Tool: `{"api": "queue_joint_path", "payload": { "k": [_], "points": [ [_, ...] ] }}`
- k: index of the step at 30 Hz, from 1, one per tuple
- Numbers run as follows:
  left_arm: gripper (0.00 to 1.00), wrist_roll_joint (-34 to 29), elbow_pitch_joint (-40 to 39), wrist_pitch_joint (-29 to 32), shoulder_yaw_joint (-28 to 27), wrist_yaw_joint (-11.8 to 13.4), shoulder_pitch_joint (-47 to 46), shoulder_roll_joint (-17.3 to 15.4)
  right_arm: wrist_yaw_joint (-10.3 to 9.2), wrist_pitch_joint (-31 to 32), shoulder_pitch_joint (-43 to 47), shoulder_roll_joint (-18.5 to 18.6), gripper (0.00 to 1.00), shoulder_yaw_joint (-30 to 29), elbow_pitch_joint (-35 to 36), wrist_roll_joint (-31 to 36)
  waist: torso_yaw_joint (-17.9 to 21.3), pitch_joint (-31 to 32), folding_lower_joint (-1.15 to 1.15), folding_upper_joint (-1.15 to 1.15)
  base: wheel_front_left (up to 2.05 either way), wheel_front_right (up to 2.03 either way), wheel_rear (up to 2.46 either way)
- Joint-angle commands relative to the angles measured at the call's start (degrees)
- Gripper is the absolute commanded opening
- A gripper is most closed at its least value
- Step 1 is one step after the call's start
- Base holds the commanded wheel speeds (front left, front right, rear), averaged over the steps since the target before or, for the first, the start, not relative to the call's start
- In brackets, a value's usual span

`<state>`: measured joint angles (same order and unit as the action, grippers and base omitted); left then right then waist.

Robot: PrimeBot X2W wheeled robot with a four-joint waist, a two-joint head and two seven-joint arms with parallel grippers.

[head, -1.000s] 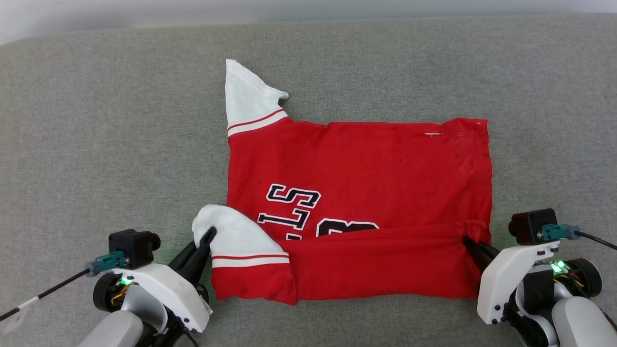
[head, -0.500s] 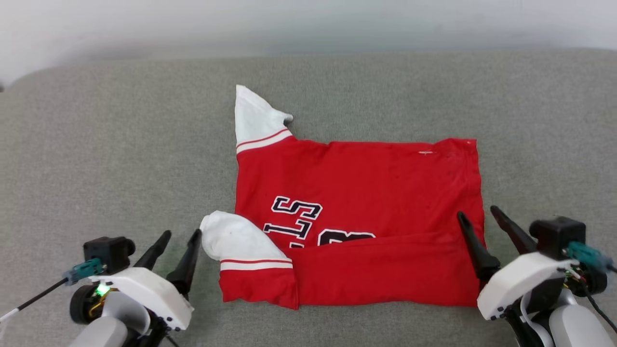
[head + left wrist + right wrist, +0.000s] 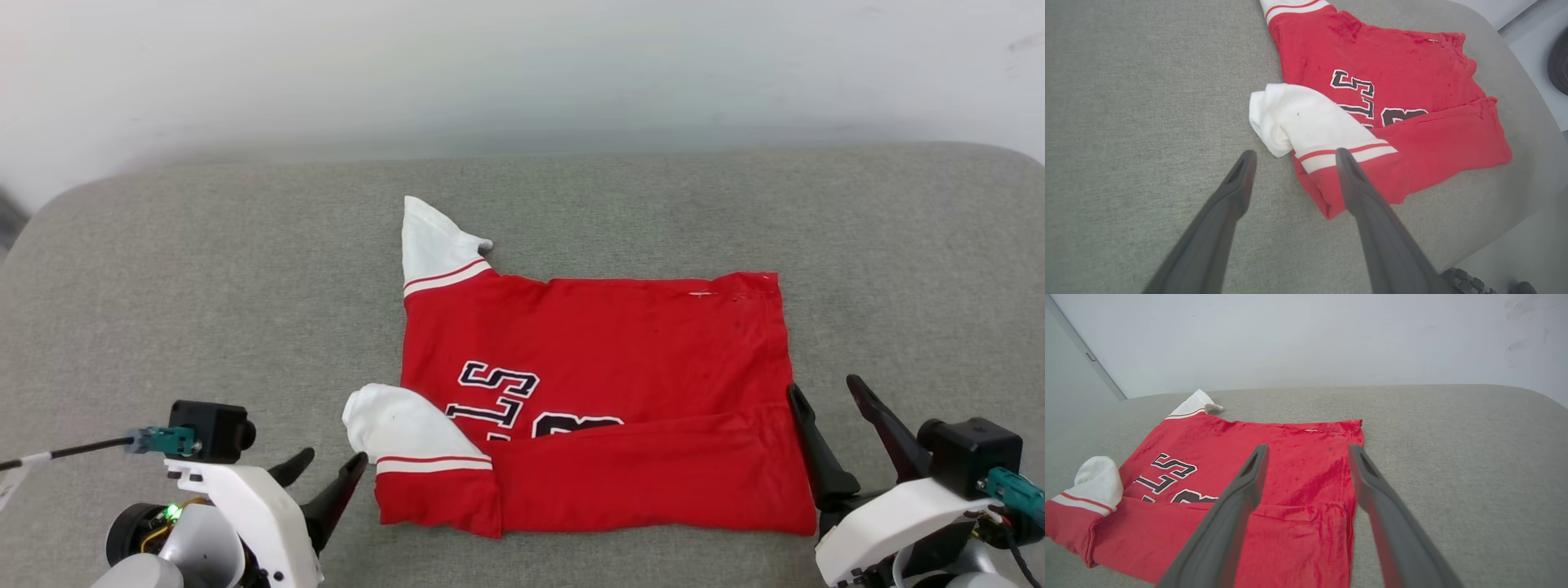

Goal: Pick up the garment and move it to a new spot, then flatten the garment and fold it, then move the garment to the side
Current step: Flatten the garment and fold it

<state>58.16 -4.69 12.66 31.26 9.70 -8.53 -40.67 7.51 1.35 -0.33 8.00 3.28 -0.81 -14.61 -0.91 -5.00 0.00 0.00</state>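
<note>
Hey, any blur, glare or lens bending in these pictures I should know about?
Head view: soft even light, no glare, the garment sharp, the wall hazy. Left wrist view: the left pincer smears toward the bottom edge. Right wrist view: the right pincer is soft close up, the lettering crisp.

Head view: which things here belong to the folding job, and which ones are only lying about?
Belong to the job:
garment, red, near edge folded over
left end effector, open, left of the garment
right end effector, open, at the garment's right edge

Not part of it:
grey padded surface, which bears the garment
white wall behind
</note>
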Motion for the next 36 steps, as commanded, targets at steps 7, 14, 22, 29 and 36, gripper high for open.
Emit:
{"api": "queue_joint_path", "payload": {
  "k": [7,14,22,29,36],
  "points": [
    [1.0,3.2,-1.7,8.1,2.1,1.0,-0.9,-0.7,-0.03,1.6,1.6,-1.4,1.0,-0.5,3.3,0.3,2.1,-1.3,0.0,0.0,0.0,0.0,0.0],
    [1.0,5.8,4.8,10.9,2.7,-0.3,-3.4,1.5,-0.04,2.5,0.3,-2.0,1.0,-0.4,4.2,0.1,4.0,-5.0,0.0,0.0,0.0,0.0,0.0],
    [0.6,7.5,12.6,16.8,6.5,-2.6,-4.8,4.0,-0.04,3.3,-0.5,-2.5,1.0,-1.6,4.7,0.0,5.0,-7.8,0.0,0.0,0.0,0.0,0.0],
    [0.0,6.3,12.4,15.1,6.7,-3.9,-5.3,4.5,-0.04,8.4,-0.2,-0.9,1.0,-3.8,4.9,-2.3,4.4,-7.1,0.0,0.0,0.0,0.0,0.0],
    [0.0,4.3,8.4,10.2,4.8,-3.7,-5.1,3.3,-0.03,24.5,0.3,2.5,1.0,-5.8,4.6,-6.6,2.9,-6.0,0.0,0.0,0.0,0.0,0.0]
  ]
}}
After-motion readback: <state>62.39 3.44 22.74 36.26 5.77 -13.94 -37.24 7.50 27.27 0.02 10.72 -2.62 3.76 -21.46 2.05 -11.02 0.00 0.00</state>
